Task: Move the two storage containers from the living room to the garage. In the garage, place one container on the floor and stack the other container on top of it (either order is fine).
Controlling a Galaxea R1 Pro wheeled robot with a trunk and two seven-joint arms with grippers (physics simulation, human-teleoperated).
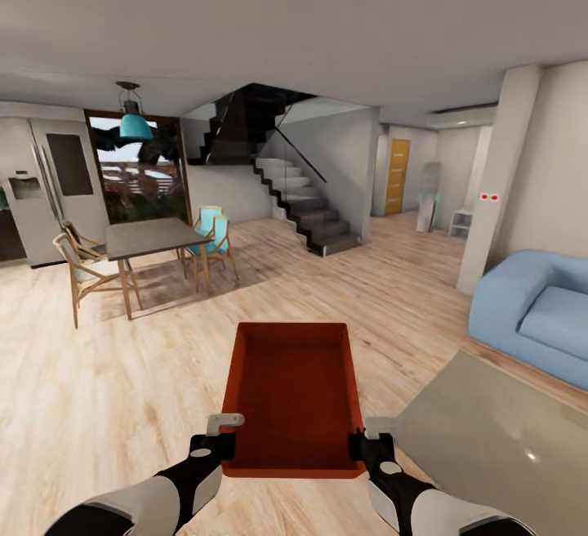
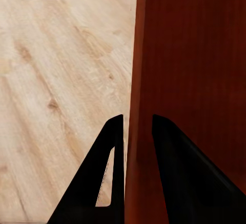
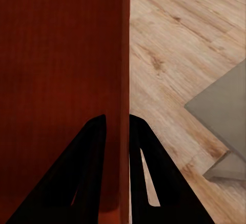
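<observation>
One orange-red storage container [image 1: 294, 393] is in sight, held between two grippers, the left [image 1: 219, 436] and the right [image 1: 369, 438]. One dining surface [image 1: 151, 237] stands with four chairs: two wooden [image 1: 86, 273] [image 1: 77, 238], two turquoise [image 1: 212, 234]. One blue sofa [image 1: 535, 311], one pendant lamp [image 1: 135, 123], one staircase [image 1: 306, 209], one yellow door [image 1: 397, 176].
</observation>
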